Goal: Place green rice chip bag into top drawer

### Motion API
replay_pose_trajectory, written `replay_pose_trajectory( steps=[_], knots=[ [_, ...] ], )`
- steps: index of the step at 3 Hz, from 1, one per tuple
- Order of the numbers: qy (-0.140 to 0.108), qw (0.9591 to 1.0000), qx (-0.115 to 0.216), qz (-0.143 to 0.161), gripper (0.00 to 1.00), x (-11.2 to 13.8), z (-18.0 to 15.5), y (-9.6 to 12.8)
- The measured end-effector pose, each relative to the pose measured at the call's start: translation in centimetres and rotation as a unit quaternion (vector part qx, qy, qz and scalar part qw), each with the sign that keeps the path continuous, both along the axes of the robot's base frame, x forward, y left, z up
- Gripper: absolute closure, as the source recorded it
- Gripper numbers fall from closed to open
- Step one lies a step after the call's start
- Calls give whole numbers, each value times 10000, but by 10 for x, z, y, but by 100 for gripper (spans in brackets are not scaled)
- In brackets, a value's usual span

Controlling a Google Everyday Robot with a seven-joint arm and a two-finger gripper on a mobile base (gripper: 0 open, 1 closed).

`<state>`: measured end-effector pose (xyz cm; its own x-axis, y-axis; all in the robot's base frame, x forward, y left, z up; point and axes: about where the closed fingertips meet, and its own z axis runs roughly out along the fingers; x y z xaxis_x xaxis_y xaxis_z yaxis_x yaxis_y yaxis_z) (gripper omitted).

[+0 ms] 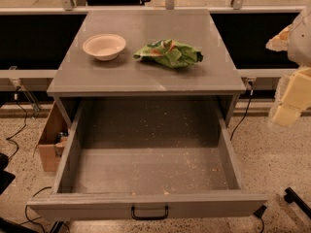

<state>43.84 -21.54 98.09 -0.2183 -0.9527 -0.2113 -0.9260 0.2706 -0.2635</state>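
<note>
Green rice chip bag (169,53), camera view: crumpled on desk (146,84) top, 3 o'clock of beige bowl (104,46), apart from it. Top drawer (146,205) stands open at 6 o'clock, crumbs on floor. End effector (287,111) at 3 o'clock, off desk edge; spread fully open. Step judged: approach, bag not yet grasped. Next: reach toward 10 o'clock, descend over bag.

Green rice chip bag (169,53) lies on grey cabinet top (146,79) beside beige bowl (104,46); top drawer (146,205) below stands pulled open; gripper (290,102) hangs at right edge, well apart.
</note>
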Motion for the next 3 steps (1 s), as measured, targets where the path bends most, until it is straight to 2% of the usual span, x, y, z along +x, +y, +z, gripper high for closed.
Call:
replay_pose_trajectory(
  steps=[1, 2, 3],
  knots=[
    [0, 10000, 0, 0, 0, 0, 0, 0],
    [-50, 9999, 72, -58, 0, 14, 1, 2],
    [-74, 9990, 415, -121, 0, 68, -10, 25]
  ],
)
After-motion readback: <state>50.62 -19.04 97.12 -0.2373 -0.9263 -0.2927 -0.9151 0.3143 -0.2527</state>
